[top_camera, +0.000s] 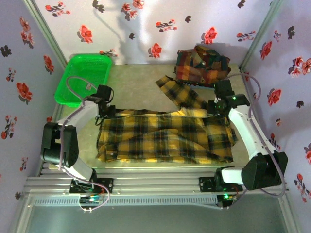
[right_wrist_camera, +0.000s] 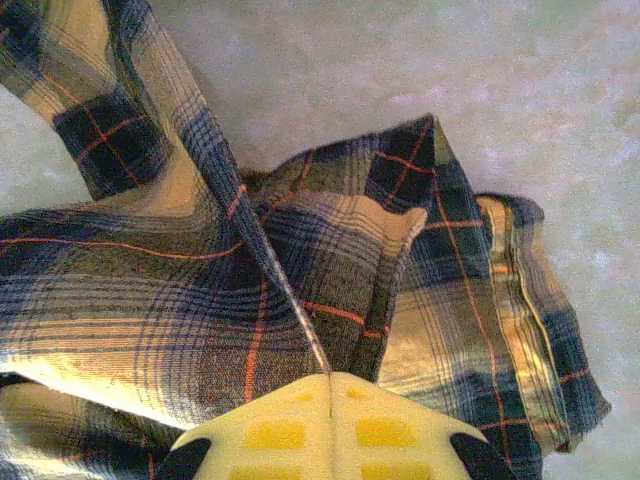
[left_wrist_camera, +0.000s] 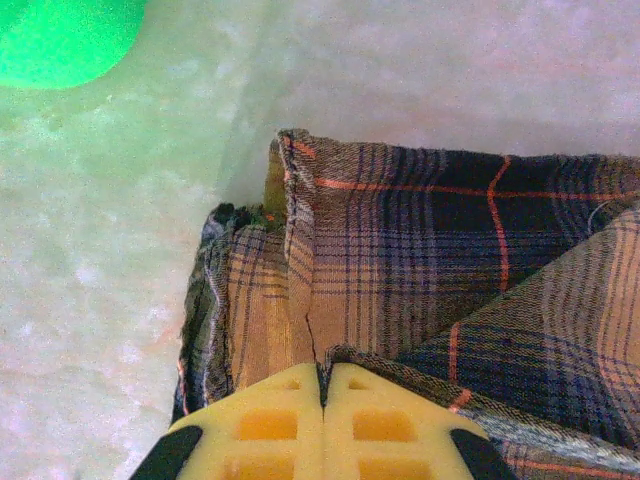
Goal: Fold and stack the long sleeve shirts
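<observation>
Mustard-yellow shirt (top_camera: pixel 160 138) lies spread across the middle of the desk (top_camera: pixel 136 80) between the two arms, one sleeve (top_camera: pixel 177 91) trailing off toward the far side. The left hand (top_camera: pixel 112 114) pinches its far left corner and the right hand (top_camera: pixel 212 108) pinches its far right edge. In each wrist view the yellow fingers (left_wrist_camera: pixel 270 425) are pressed together with a fold of plaid caught at their tips. The step looks like a fold of the far edge over toward the near one. To do it well, both hands should rise together, hold the edge taut and level between them, and set it down square across the middle of the shirt. The loose sleeve may drag or bunch under the fold. Room is tight beyond the right hand, where the heap of red and green check shirts (top_camera: pixel 201 65) sits just past the sleeve. The green basket (top_camera: pixel 82 77) stands near the left arm. The near hem already lies close to the desk's front edge, so overshoot would drop cloth off it.
</observation>
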`<control>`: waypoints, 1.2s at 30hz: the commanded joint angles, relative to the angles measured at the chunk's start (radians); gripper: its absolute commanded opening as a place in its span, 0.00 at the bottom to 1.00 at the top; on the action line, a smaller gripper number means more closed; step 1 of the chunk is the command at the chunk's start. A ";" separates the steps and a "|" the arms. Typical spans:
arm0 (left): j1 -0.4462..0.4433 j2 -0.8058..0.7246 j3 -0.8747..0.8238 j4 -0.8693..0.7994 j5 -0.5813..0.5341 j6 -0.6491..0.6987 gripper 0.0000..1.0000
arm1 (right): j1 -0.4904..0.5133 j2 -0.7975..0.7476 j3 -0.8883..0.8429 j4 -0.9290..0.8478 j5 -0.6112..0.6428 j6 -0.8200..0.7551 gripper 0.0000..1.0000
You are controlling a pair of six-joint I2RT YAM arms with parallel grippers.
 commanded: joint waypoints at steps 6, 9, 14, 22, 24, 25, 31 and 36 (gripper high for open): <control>-0.044 -0.014 -0.069 0.002 -0.075 -0.096 0.00 | -0.012 -0.014 -0.076 -0.031 -0.024 0.048 0.00; -0.054 -0.003 -0.084 -0.010 -0.090 -0.116 0.00 | -0.013 -0.012 -0.094 -0.019 -0.028 0.049 0.00; -0.064 0.012 -0.098 -0.030 -0.134 -0.147 0.00 | -0.013 -0.015 -0.126 -0.016 -0.033 0.050 0.00; -0.065 0.039 -0.110 -0.060 -0.164 -0.238 0.47 | -0.014 0.024 -0.194 0.010 -0.073 0.080 0.05; -0.066 0.011 -0.106 -0.082 -0.182 -0.293 0.62 | -0.014 0.041 -0.206 0.022 -0.084 0.083 0.13; -0.067 -0.017 -0.101 -0.098 -0.191 -0.328 0.68 | -0.015 0.052 -0.206 0.019 -0.084 0.081 0.21; -0.125 -0.185 -0.047 -0.119 -0.173 -0.495 0.81 | -0.015 0.025 -0.173 0.008 -0.088 0.062 0.70; -0.193 -0.208 -0.003 -0.007 -0.072 -0.523 0.84 | 0.000 0.029 -0.085 0.043 -0.193 0.016 0.81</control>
